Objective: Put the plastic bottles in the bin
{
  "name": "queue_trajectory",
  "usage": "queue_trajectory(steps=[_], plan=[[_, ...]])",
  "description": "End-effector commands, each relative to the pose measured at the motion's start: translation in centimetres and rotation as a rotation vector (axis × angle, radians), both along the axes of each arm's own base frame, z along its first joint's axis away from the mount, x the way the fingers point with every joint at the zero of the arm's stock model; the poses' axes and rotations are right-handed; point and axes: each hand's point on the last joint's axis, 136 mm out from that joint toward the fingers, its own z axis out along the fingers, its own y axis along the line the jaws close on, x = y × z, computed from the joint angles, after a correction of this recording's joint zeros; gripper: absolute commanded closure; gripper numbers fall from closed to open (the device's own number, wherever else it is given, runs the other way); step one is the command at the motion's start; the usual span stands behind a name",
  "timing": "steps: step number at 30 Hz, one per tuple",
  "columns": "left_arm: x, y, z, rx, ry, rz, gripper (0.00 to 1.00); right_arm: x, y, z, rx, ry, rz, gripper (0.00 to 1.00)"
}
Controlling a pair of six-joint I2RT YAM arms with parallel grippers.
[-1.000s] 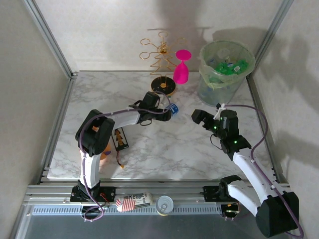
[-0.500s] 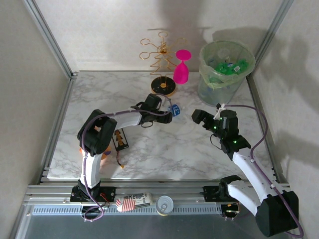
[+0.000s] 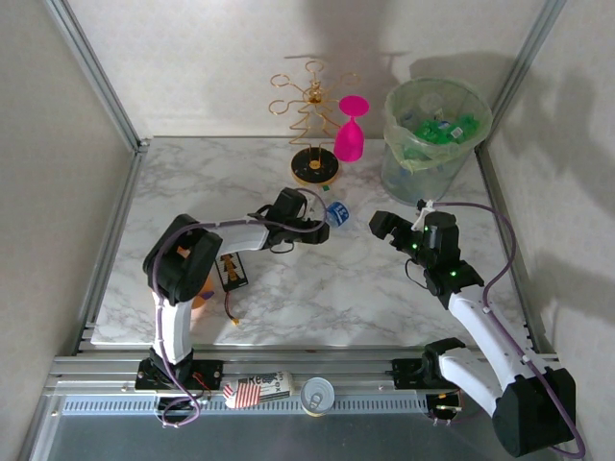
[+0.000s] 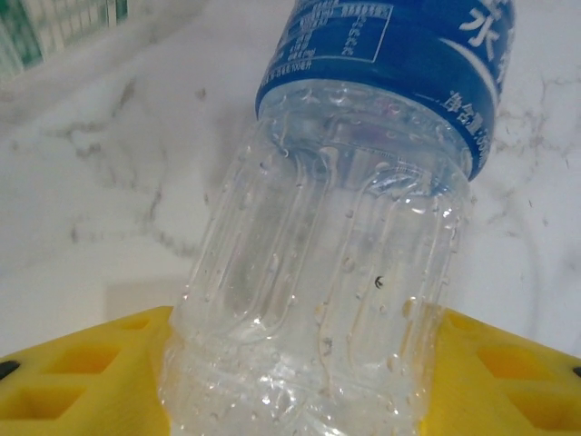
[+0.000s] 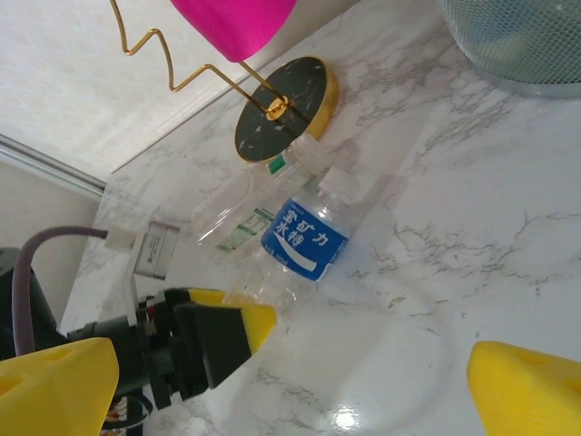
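Near the middle of the marble tabletop [image 3: 192,192], a little toward its far edge, my left gripper [image 3: 322,223] pinched the clear ribbed plastic bottle with the blue label [image 3: 336,213] by its base end. In the left wrist view both yellow pads [image 4: 82,363] pressed against the bottle's sides. Whether it rested on the marble or hung just above it I could not tell.

Its long axis ran away from my left fingers toward the far right, white cap [image 5: 343,182] leading. That pointed it roughly at the tall round grey-green bin lined with a pale green bag [image 3: 402,173], which stood well apart at the far right corner.

My right gripper [image 3: 377,227] hung just right of the bottle, jaws spread wide and empty, and that arm was the nearer to the bin. I judged the coming move to be a carry along that line, or a handover.

A second clear plastic bottle with a green-and-white label [image 5: 238,218] lay beside the first, toward the black-and-gold round stand base [image 5: 281,109].
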Motion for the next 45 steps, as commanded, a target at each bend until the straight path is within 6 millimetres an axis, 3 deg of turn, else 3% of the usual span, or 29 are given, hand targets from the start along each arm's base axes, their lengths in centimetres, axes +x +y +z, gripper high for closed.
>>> queue_trajectory(steps=[1,8,14,24,32,37,45], plan=[[-1.0,-1.1,4.5,-0.164,-0.054,0.002,0.50,0.1,1.4,0.6,0.077,-0.009,0.049,0.01],[-4.8,-1.9,8.5,-0.369,-0.113,-0.008,0.51,0.4,4.8,1.9,0.216,-0.036,0.166,0.01],[-7.2,-2.4,10.2,-0.449,-0.146,-0.001,0.51,0.3,7.4,2.8,0.278,-0.065,0.233,0.01],[-9.2,-1.8,12.2,-0.480,-0.234,0.039,0.50,0.5,9.7,0.4,0.246,0.000,0.254,0.01],[-10.5,-3.2,12.4,-0.474,-0.249,-0.012,0.50,1.0,11.1,-0.1,0.238,0.011,0.286,0.02],[-10.8,-3.5,12.0,-0.462,-0.242,-0.024,0.50,1.3,11.6,-0.6,0.233,0.022,0.296,0.09],[-11.2,-3.5,11.9,-0.451,-0.244,-0.029,0.46,1.7,11.7,-0.8,0.231,0.019,0.288,0.33]])
